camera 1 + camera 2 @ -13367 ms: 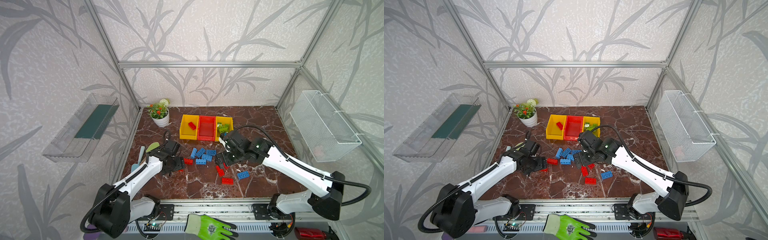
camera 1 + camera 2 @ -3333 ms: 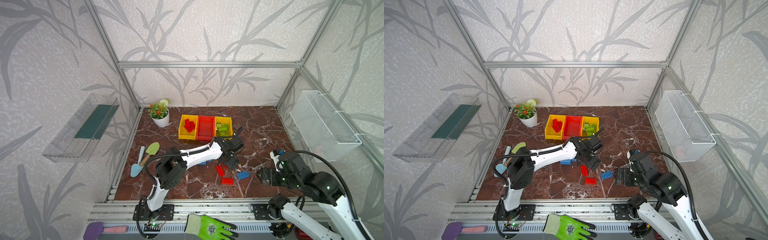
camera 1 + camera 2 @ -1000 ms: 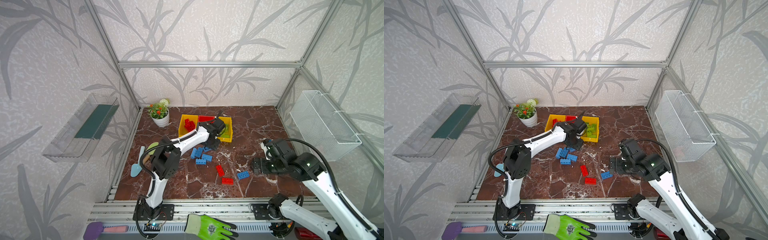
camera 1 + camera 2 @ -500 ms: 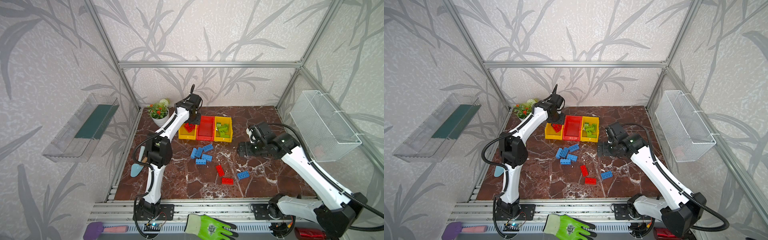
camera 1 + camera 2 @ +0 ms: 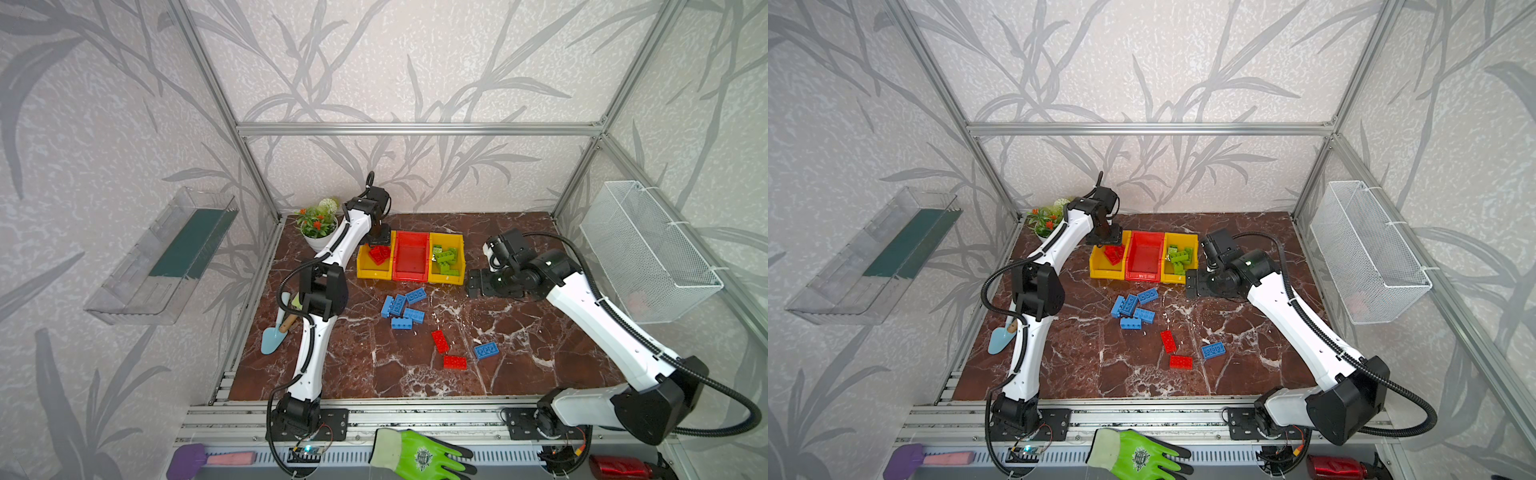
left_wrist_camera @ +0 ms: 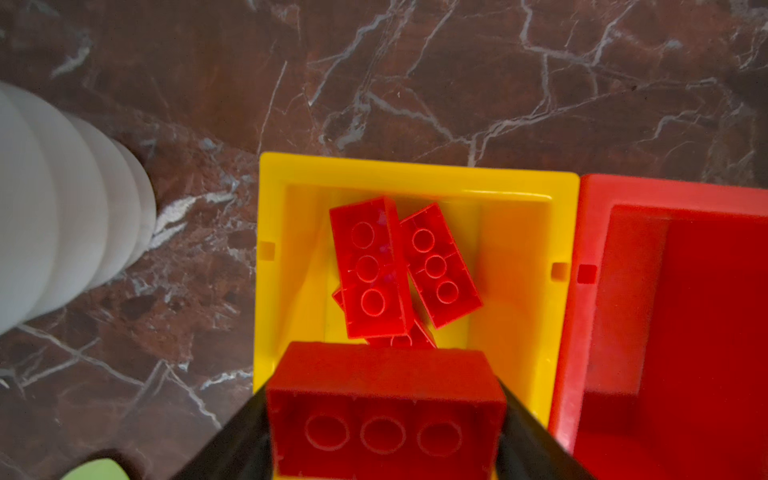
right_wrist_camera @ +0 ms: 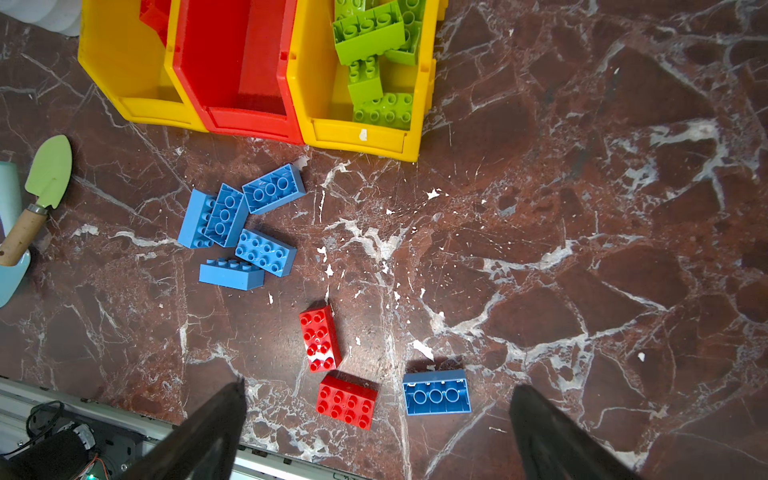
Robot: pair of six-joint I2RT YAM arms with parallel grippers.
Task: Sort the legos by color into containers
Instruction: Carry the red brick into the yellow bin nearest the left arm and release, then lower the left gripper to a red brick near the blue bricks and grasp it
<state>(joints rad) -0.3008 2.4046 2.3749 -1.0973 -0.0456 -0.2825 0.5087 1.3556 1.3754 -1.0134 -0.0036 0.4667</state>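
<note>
Potted plant back-left corner; blue trowel left edge; wire basket right wall; green glove front rail.

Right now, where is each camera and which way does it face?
Both top views: high in front, facing down at the brown marble table; white arms.
Left wrist: above the left yellow plastic bin, facing down; black fingers flank a red studded brick.
Right wrist: high, facing down at blue bricks; spread fingers.
Shared: both wrists see the red bin.

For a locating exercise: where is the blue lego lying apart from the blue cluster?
In both top views, the blue lego lies toward the front of the table, just right of a red lego.
</note>
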